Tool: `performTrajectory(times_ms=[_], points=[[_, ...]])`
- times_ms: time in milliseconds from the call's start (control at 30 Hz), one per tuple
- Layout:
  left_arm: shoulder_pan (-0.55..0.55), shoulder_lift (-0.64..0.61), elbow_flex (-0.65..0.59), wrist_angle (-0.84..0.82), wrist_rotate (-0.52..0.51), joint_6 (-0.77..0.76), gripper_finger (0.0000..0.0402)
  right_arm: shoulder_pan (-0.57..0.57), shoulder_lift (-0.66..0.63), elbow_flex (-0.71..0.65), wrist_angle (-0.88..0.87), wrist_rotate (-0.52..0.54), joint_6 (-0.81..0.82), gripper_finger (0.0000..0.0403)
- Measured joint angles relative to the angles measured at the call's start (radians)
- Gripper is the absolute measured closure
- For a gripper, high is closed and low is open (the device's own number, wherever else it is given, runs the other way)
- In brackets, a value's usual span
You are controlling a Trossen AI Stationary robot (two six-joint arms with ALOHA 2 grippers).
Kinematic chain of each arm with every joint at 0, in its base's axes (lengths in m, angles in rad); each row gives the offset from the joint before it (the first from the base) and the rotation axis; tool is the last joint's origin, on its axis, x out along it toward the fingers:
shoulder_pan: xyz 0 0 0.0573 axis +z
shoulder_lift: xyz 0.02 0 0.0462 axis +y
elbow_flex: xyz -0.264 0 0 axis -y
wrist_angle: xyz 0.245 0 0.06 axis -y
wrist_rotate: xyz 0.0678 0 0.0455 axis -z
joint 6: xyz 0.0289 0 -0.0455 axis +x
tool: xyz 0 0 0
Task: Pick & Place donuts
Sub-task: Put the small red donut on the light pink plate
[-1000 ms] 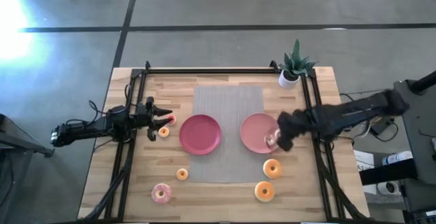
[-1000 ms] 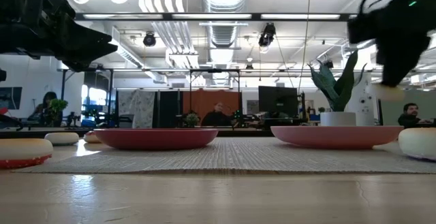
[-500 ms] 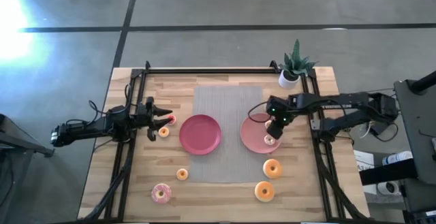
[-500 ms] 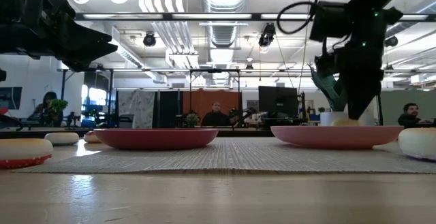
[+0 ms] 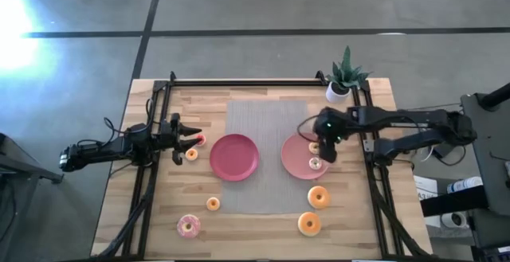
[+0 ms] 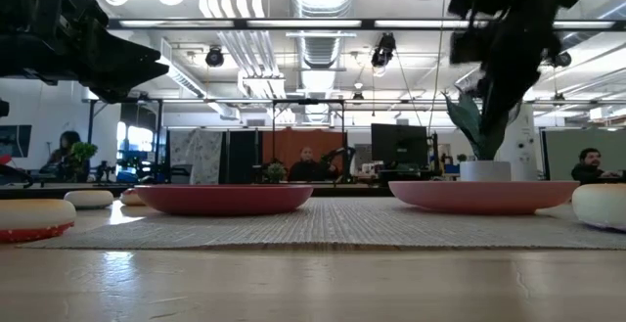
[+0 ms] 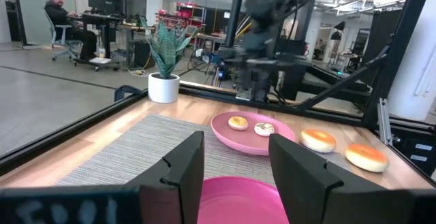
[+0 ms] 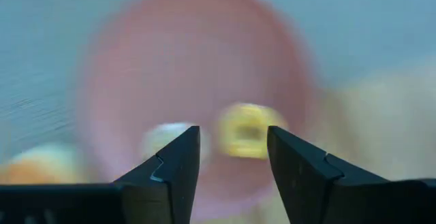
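Note:
Two small donuts lie flat in the right pink plate (image 5: 288, 157): a yellow one (image 7: 238, 122) and a pale one (image 5: 316, 165). My right gripper (image 5: 324, 146) hovers open over that plate, pointing steeply down, with nothing between its fingers; the yellow donut (image 8: 245, 130) shows beyond them. Two larger orange donuts (image 5: 319, 197) (image 5: 309, 224) lie on the wood near the front right. A pink donut (image 5: 189, 226) and three small ones (image 5: 213, 204) (image 5: 191, 154) (image 5: 199, 140) lie at the left. My left gripper (image 7: 235, 176) waits open and level at the left edge.
A second pink plate (image 5: 234, 157) sits on the grey mat (image 5: 267, 119) at the middle. A potted plant (image 5: 341, 83) stands at the far right corner. Black frame rails (image 5: 239, 82) run along the table's far, left and right sides.
My right gripper came down onto the right plate, let go of the yellow small donut there, then rose and drew toward the far edge, rolling at the wrist. The donut now lies on the plate's far right part.

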Motion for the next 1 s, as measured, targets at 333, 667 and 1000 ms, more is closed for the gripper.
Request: performTrajectory(times_ms=[333,667,1000], points=[[0.0,0.0,0.0,0.0,0.0,0.0,0.0262,0.218,0.043,0.028,0.226,-0.166,0.079,0.0239],[0.0,0.0,0.0,0.0,0.0,0.0,0.0262,0.234,0.331,0.243,0.599,-0.151,0.238,0.0239],[0.0,0.0,0.0,0.0,0.0,0.0,0.0262,0.23,0.59,0.597,0.24,-0.018,0.304,0.0257]])
